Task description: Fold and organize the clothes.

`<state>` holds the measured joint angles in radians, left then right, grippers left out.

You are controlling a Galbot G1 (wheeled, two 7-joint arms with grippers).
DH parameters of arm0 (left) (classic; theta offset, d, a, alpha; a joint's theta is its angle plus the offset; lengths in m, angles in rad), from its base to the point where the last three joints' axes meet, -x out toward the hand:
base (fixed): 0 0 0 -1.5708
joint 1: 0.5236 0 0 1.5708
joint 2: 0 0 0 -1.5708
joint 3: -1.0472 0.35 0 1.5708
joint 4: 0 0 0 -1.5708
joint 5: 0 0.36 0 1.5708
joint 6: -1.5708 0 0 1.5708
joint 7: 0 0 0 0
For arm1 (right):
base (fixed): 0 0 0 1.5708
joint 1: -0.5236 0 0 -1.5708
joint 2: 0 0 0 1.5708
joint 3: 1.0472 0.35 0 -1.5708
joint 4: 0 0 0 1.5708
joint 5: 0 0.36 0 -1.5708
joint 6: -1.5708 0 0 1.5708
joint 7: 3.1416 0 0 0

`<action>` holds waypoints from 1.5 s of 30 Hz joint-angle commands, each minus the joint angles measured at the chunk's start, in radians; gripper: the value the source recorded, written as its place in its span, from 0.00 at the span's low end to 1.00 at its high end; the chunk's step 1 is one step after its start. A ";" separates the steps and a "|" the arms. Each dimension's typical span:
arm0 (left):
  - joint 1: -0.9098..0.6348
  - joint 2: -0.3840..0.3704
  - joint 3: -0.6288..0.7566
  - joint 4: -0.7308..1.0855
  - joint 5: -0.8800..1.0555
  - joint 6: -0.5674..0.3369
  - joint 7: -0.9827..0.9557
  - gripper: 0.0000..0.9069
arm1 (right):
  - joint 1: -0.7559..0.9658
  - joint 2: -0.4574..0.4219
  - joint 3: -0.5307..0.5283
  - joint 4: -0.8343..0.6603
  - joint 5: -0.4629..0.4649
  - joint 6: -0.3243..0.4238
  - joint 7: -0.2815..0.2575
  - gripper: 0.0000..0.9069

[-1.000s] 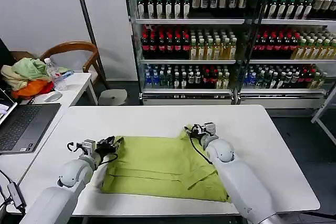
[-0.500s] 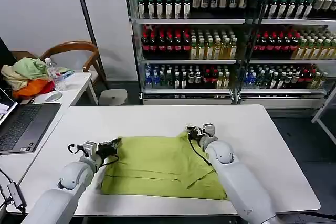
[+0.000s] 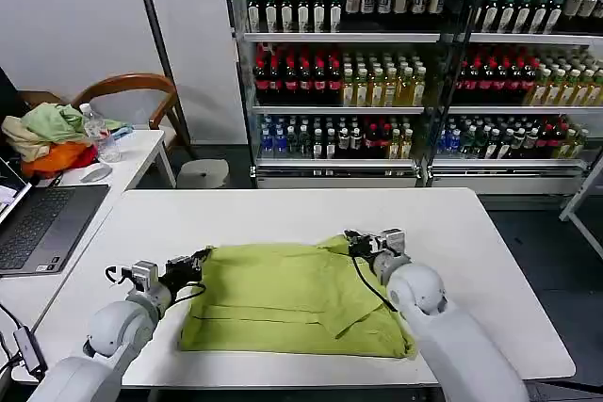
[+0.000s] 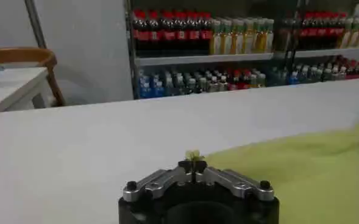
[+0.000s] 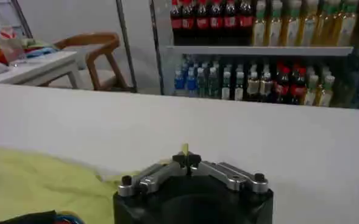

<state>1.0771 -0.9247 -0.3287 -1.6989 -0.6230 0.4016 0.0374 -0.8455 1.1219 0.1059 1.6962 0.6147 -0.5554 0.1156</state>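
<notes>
You see that both arms have pulled back toward the table's near edge, the left gripper and the right gripper each clamped on a far corner of the T-shirt, so the fold seems beginning.

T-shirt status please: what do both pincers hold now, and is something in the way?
Left pincer shut on T-shirt far-left corner. Right pincer shut on far-right corner. T-shirt flat on white table, partly folded. Nothing in the way.
</notes>
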 commanded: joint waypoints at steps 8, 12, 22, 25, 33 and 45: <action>0.197 0.022 -0.070 -0.170 -0.005 -0.022 -0.001 0.06 | -0.341 -0.094 0.115 0.388 -0.026 -0.008 0.039 0.00; 0.216 0.026 -0.080 -0.176 -0.008 -0.025 -0.001 0.06 | -0.384 -0.104 0.143 0.420 -0.028 -0.014 0.042 0.00; 0.241 0.052 -0.101 -0.185 -0.034 -0.037 0.039 0.06 | -0.463 -0.116 0.177 0.457 -0.033 -0.016 0.055 0.00; 0.248 0.066 -0.114 -0.192 -0.037 -0.019 0.045 0.06 | -0.470 -0.108 0.179 0.457 -0.040 -0.013 0.054 0.00; 0.299 0.090 -0.147 -0.214 -0.054 -0.005 0.051 0.06 | -0.475 -0.105 0.181 0.451 -0.042 -0.012 0.051 0.00; 0.333 0.063 -0.118 -0.195 0.018 -0.026 0.003 1.00 | -0.514 -0.108 0.144 0.438 -0.101 -0.022 0.047 1.00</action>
<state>1.3838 -0.8569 -0.4518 -1.8931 -0.6384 0.3854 0.0629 -1.3183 1.0182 0.2576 2.1212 0.5434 -0.5661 0.1622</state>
